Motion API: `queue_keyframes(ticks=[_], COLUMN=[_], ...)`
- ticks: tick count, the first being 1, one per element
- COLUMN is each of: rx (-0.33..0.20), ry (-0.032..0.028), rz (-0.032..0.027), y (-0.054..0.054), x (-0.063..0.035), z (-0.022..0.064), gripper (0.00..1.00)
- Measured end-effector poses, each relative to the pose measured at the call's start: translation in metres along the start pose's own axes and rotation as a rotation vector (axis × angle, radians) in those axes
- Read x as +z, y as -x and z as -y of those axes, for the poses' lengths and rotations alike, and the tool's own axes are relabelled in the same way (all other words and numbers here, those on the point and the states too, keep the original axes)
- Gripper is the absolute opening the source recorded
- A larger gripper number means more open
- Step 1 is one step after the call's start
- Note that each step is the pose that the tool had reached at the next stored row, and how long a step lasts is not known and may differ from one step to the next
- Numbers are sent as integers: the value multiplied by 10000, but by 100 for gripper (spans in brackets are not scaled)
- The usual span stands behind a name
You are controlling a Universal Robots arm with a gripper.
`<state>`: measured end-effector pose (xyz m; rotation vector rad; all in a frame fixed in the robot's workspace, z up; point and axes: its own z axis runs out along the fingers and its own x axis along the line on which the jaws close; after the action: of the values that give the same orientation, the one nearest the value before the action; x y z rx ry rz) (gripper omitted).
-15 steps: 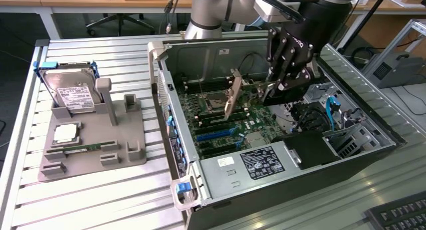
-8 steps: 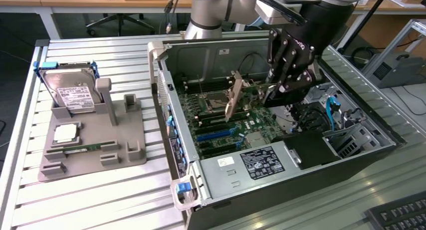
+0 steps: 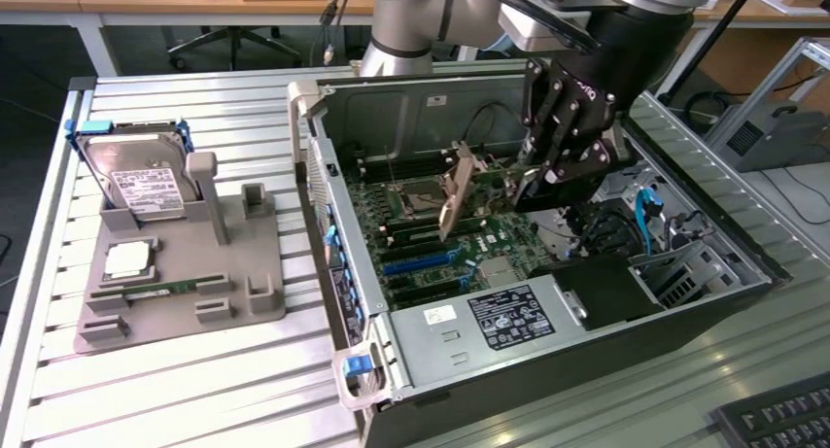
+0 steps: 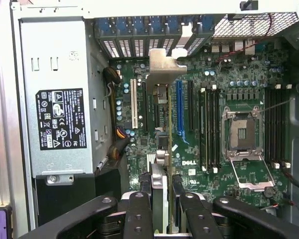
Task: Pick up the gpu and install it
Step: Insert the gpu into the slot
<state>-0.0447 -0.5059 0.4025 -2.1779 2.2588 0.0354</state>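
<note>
The open computer case lies on its side with the motherboard facing up. My gripper hangs inside the case, above the board, shut on the gpu. The card stands on edge and reaches from the fingers toward the case's rear slot wall. In the wrist view the gpu runs edge-on away from my gripper, and its silver bracket is at the far end near the rear slots. It hovers over the expansion slots, just beside the blue slot.
A power supply with a label fills the case's near corner. The CPU socket and the memory slots lie beside the expansion slots. On the exterior view's left, a grey fixture holds a hard drive and a memory stick. A keyboard sits at the bottom right.
</note>
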Motion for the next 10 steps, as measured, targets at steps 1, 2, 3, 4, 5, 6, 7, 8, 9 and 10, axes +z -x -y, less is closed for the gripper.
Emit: queue_keyframes(ticks=[1, 2, 3, 4, 5, 6, 7, 8, 9, 10], rx=[0, 0, 0, 0, 0, 0, 0, 0, 1, 0], ry=[-1, 0, 0, 0, 0, 0, 0, 0, 0, 0], rz=[1, 1, 1, 0, 0, 0, 0, 1, 1, 0], y=[-4, -9, -13, -19, -25, -29, -33, -39, -47, -56], x=[1, 1, 1, 1, 1, 1, 1, 2, 2, 2], z=[-1, -1, -2, -3, -4, -4, -4, -5, -7, -9], gripper=[27, 27, 27, 27, 27, 27, 27, 27, 27, 27])
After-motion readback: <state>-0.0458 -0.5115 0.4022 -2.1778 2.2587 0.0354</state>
